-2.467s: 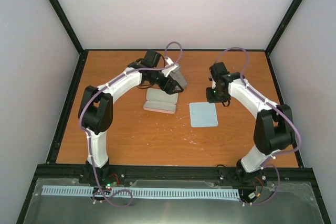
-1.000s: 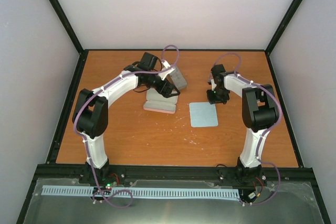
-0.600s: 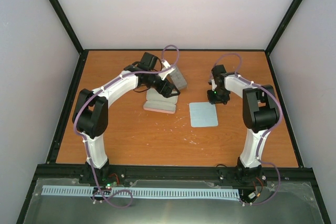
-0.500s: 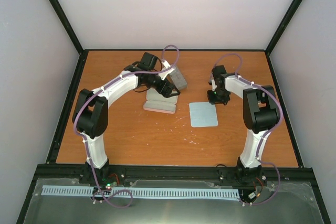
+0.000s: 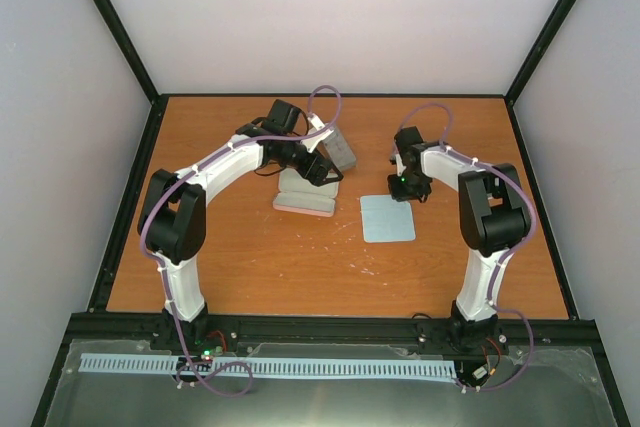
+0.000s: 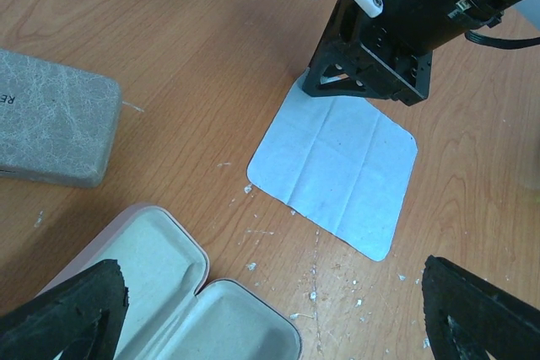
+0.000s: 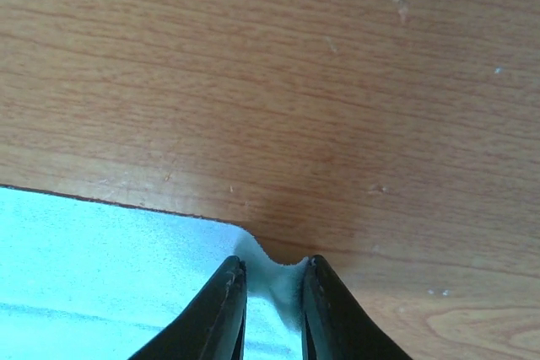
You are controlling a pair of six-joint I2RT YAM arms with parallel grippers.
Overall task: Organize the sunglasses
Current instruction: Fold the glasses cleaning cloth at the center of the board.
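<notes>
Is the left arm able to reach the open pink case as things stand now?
Probably yes. The left gripper hangs open just above the pink case, with nothing between them; the right gripper is away, pinching the cloth corner.

Tabletop (image 5: 250, 257): orange-brown, fine wood grain, scattered white flecks toward the centre.
Cloth (image 6: 337, 166): pale blue, plain, faint crossed fold lines.
Grey case (image 6: 46, 128), left edge of the left wrist view: mottled grey, fibrous felt-like streaks, small dark lettering at the edge.
Pink case (image 6: 169, 292), lower left of the same view: soft pink shell, cream lining.
Arms (image 5: 230, 162): white links, black joints.
Cables (image 5: 324, 87): dull purple.
Left tool (image 6: 274, 271) and right tool (image 7: 272, 292): matte black.
Walls (image 5: 330, 17): pale lilac-white.
Frame (image 5: 110, 17): black.
</notes>
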